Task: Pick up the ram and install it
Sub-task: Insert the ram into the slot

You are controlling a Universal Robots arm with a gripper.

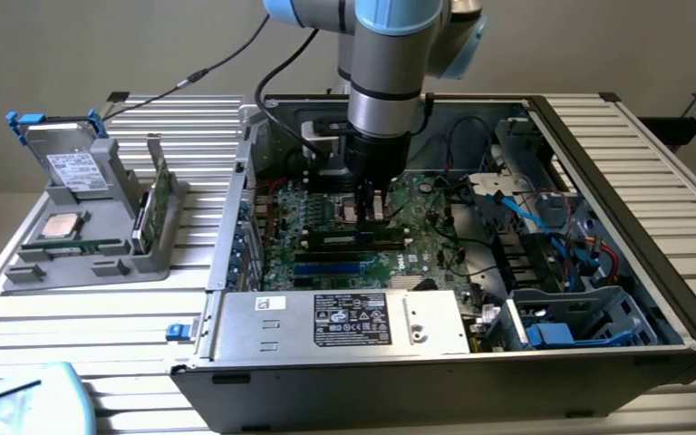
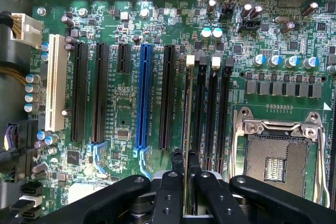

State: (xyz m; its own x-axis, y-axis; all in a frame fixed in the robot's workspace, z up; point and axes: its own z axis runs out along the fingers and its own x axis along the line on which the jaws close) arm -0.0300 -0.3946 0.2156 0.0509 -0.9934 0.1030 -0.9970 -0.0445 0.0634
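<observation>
Over the memory slots [image 2: 211, 114], gripper [image 2: 186, 157] clamped on the ram [image 2: 187, 103], edge-down, long axis parallel to slots

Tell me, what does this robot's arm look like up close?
The arm is a thick silver-grey tube with light-blue caps at its joints. Black cables trail from it. Its tip is black, ending in slim black jaws on bolted links.

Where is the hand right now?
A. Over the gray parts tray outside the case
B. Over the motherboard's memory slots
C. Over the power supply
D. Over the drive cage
B: the hand is over the memory slots on the motherboard, shut on the ram, which is held edge-on along one slot.
</observation>
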